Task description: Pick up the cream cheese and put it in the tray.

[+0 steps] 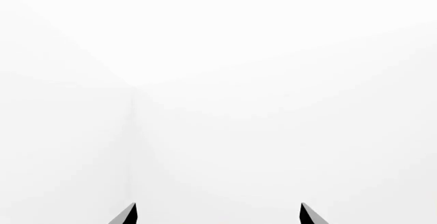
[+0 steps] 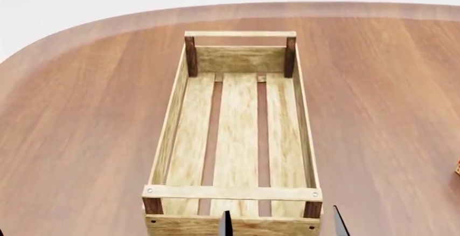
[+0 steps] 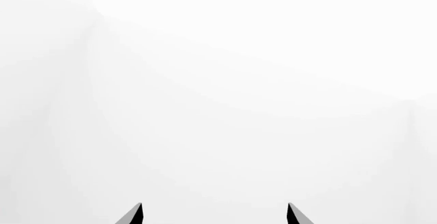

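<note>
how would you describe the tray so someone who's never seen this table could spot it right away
Start with the wide reddish-brown wooden table with a rounded far edge that fills the head view. Near its middle, running lengthwise away from the robot, sits the tray: a long, pale wooden crate, empty inside. Its three bottom slats with gaps between them, dark corner posts and rail handles across each end mark it out from the darker, smooth tabletop.

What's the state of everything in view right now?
tray: upright on the table, nothing in it.
table: bare wood around the tray.
left gripper: open, holding nothing, only white background ahead.
right gripper: open, holding nothing.
orange object: cut off at the view's edge, state unclear.
cream cheese: not in view.
</note>
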Motion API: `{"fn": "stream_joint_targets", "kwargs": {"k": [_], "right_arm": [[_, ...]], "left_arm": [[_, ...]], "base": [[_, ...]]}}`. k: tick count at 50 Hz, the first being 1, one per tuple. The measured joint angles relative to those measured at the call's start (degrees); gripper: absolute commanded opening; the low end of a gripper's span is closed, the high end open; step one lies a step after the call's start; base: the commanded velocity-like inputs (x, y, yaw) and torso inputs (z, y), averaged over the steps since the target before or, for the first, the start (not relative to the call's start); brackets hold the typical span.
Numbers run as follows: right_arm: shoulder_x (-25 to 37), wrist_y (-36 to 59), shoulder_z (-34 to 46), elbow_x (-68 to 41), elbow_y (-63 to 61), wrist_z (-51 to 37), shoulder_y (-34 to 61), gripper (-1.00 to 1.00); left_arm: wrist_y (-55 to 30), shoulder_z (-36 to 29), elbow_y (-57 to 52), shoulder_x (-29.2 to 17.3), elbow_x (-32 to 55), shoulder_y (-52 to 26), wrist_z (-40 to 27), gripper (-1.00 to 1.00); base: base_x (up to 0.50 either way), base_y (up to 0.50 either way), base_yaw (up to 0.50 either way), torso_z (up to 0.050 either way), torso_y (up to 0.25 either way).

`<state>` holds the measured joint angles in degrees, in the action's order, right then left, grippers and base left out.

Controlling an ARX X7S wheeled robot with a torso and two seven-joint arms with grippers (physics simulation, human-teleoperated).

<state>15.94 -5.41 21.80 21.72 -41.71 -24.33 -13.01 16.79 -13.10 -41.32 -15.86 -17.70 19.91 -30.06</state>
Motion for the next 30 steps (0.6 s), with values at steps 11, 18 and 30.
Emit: {"fn": "stream_joint_targets", "kwargs": {"k": [11,18,30], "right_arm": [[0.2,0.2,0.4,0.4,0.0,-0.2,0.1,1.00],[0.2,0.4,0.6,0.8,-0.1,-0.3,0.1,1.00],[0.4,0.6,0.8,0.9,0.0,-0.6,0.3,1.00]], "left_arm": [[-0.2,-0.2,-0.1,-0.2,0.0,-0.1,-0.2,1.00],[-0.3,-0.3,-0.1,-0.4,0.0,-0.1,-0.4,1.00],[-0.5,-0.5,-0.1,-0.6,0.0,-0.2,-0.7,1.00]], "base": [[0.19,0.03,0.00,0.000,0.000],[0.19,0.09,0.00,0.000,0.000],[0.19,0.11,0.00,0.000,0.001]]}}
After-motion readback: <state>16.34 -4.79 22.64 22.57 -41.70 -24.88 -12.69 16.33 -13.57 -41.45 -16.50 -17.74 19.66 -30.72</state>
